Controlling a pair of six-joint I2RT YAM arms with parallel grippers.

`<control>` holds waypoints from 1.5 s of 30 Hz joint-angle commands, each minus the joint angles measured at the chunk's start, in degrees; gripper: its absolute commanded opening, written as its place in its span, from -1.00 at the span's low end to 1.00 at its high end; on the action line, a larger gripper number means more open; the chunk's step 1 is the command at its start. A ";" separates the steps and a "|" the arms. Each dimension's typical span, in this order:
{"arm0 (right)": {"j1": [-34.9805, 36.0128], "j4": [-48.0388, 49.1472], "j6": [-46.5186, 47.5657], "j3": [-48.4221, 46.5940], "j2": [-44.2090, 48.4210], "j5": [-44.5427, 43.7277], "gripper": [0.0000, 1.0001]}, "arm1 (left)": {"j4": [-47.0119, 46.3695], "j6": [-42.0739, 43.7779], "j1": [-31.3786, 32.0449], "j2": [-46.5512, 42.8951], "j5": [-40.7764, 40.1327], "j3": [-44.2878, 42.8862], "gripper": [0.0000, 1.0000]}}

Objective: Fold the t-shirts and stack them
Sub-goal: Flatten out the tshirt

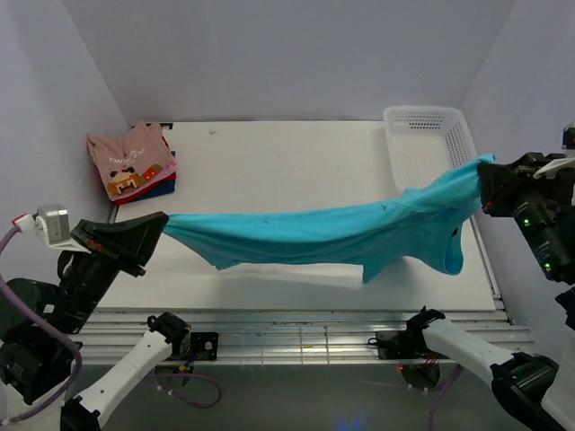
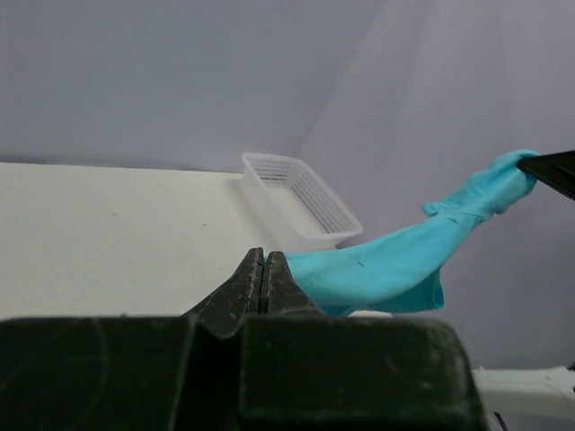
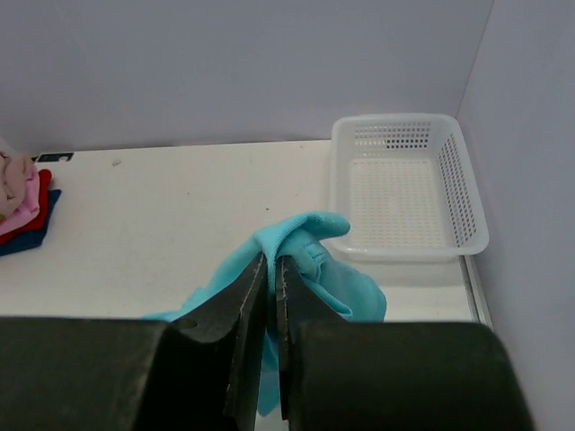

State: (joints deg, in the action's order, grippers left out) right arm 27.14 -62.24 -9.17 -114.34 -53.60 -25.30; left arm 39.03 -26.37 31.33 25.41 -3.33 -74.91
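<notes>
From above, the left tool (image 1: pixel 161 225) buries its tips under its own black housing, so the exact pinch on the teal t-shirt (image 1: pixel 314 235) can't be made out. It is the same at the right tool (image 1: pixel 486 185), where cloth end and housing cover the tips. Ahead of the right tool, the shirt hangs in the air in front of one corner of the white basket (image 1: pixel 429 113). On the right tool's camera, the folded stack (image 3: pixel 25 211) far off to its left is sliced by the picture's edge, leaving slivers of pink, red and dark blue. The shirt's length drops out of sight behind the tool's body. The top pink shirt (image 1: pixel 135 166) carries a graphic too small to read.
</notes>
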 commanded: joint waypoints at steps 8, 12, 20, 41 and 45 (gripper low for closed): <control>-0.86 0.97 1.35 -8.45 -0.36 5.61 -0.74 | 5.36 -1.76 -0.39 1.84 4.40 -9.29 -1.00; -0.86 6.50 1.87 0.13 -0.10 4.03 -0.73 | 4.14 -1.84 -0.39 2.80 -5.08 -4.11 -1.00; -0.86 29.52 4.24 26.61 -9.13 3.06 -0.74 | -6.84 -2.11 -0.39 16.14 -24.86 16.63 -1.00; -3.76 55.38 9.70 37.61 -34.12 -3.18 0.36 | -35.42 0.97 -3.65 44.12 -47.65 22.35 0.83; -3.76 56.70 8.03 41.04 -34.10 -0.19 0.33 | -35.51 -2.62 -1.19 40.25 -37.69 24.11 0.52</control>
State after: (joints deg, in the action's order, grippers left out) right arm 23.49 -8.91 0.01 -74.56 -88.66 -27.29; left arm 5.15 -26.68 28.42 69.93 -49.21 -52.27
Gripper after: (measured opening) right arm 0.668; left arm 0.814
